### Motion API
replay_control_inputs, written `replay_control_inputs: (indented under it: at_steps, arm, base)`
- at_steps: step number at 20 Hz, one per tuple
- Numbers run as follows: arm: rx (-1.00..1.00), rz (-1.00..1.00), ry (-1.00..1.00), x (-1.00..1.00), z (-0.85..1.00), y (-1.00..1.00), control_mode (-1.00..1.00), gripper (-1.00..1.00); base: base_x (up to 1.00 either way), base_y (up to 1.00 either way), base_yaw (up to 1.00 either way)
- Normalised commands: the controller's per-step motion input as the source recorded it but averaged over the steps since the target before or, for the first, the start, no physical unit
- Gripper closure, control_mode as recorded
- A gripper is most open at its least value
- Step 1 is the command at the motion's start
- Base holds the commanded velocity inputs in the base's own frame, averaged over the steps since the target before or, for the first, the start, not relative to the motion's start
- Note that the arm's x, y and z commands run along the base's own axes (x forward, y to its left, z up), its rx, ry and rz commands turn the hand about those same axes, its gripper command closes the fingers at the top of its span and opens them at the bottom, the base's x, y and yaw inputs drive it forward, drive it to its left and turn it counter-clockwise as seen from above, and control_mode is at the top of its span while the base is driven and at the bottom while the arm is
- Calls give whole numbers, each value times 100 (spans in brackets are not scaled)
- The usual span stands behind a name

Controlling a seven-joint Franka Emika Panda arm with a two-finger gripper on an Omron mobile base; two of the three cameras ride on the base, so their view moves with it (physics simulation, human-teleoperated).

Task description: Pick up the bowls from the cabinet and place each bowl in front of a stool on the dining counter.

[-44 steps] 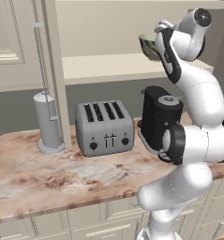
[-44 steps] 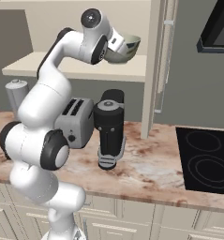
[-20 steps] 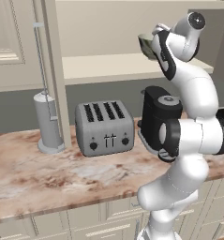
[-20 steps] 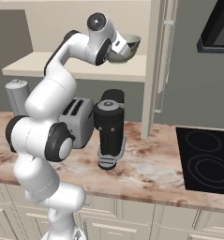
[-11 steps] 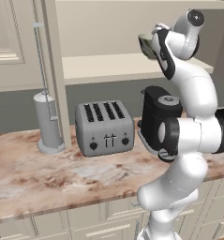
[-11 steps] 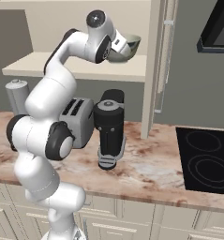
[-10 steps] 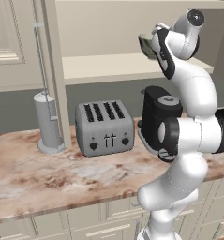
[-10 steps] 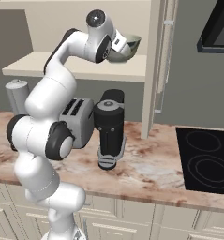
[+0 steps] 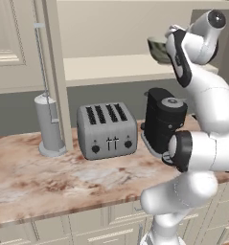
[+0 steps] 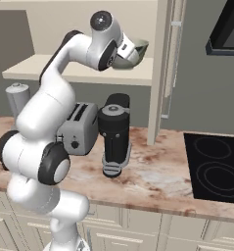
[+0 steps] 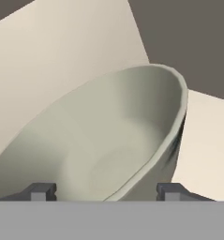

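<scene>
Closing around the bowl [image 11: 108, 145], pincer [image 11: 104, 191] fingertips straddle its rim.

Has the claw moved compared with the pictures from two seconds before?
Yes. The claw shifted slightly together with the bowl.

A pinkish veined marble surface [image 9: 49, 177] runs before me over cream drawer fronts [image 9: 101, 222], backed by a grey wall [image 9: 15, 112]. On it stand a silver toaster [image 9: 107, 130], a black coffee machine [image 9: 163, 119] and a grey canister [image 9: 50, 125]. A black cooktop [image 10: 215, 169] lies to my right.
</scene>
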Motion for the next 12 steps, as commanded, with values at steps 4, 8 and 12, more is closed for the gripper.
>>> replay_control_inputs:
  at_steps: [4,8,12]
  arm:
    - [0,0,-2,-100,-3,-6,-100,100]
    - [0,0,-10,-100,0,1,-100,100]
    - [0,1,-7,-100,0,11,-100,100]
  base:
    - [0,0,0]
    - [0,0,0]
    - [0,0,0]
